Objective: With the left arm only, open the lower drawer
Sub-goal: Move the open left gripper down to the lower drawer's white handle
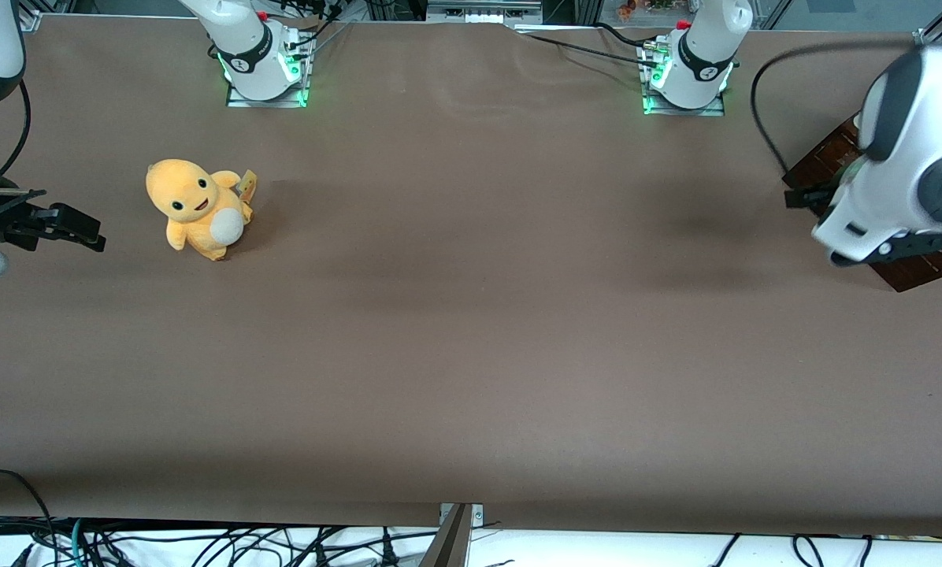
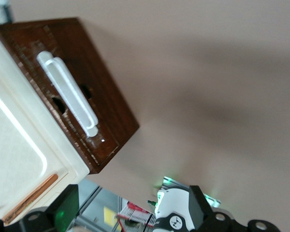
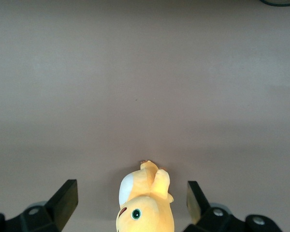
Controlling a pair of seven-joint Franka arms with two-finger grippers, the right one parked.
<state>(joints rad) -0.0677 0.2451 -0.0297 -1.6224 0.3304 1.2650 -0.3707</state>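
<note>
Table: a broad brown mat covers the whole working surface, smooth apart from faint creases and soft shadows near the arm bases
Edge nearest the front camera: the mat ends over a white ledge strewn with black cables, with a metal bracket at the middle
Arm bases: two white pedestals with green lights stand at the edge farthest from the front camera
Room: past that edge only bits of metal framing and clutter show, too cropped to identify
Left arm: the left arm, white with dark grey joints and a black cable, hangs over the working arm's end of the table
Gripper: the gripper is held above the table just in front of the cabinet, its two black fingers spread wide with nothing between them
Lower drawer: the lower drawer sits at the working arm's end of the table, its dark-brown wooden front carrying a long white bar handle; I cannot tell how far it stands out from the cabinet
Cabinet: a cream panel with a brown slot lies directly beside the drawer front
From the front: only a dark-brown corner of the cabinet shows past the arm
Plush toy: a yellow plush toy with a white belly stands toward the parked arm's end, well apart from the drawer
</note>
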